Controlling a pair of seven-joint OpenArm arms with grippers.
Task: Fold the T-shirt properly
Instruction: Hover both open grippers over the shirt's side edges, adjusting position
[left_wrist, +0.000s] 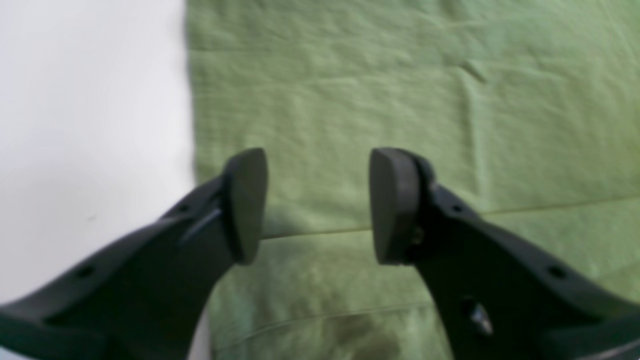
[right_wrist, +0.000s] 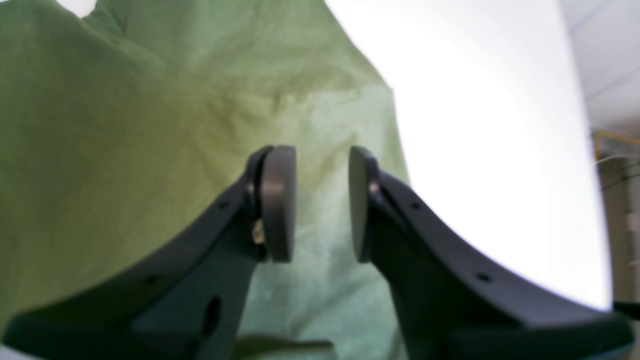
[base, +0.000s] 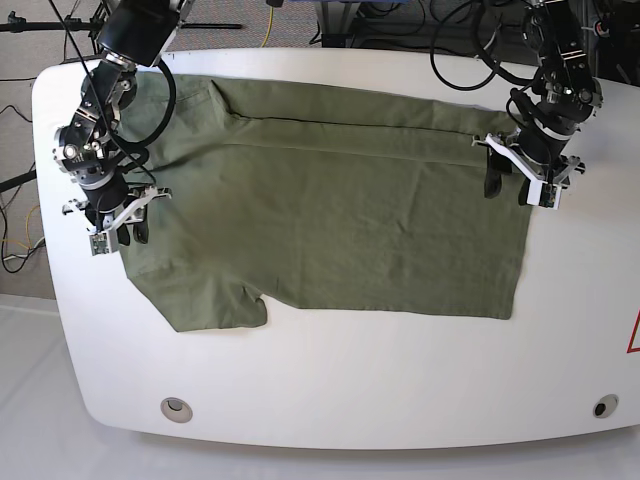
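Currently the T-shirt lies spread flat on the white table, lengthwise left to right in the base view, with one long edge folded over along the far side and a sleeve sticking out at the near left. We see our left gripper hanging over the shirt's hem end just inside the cloth edge, pads apart with only fabric showing through the gap, nothing held. Our right gripper hangs over the sleeve end near the cloth's edge, pads parted by a narrower gap, also empty.
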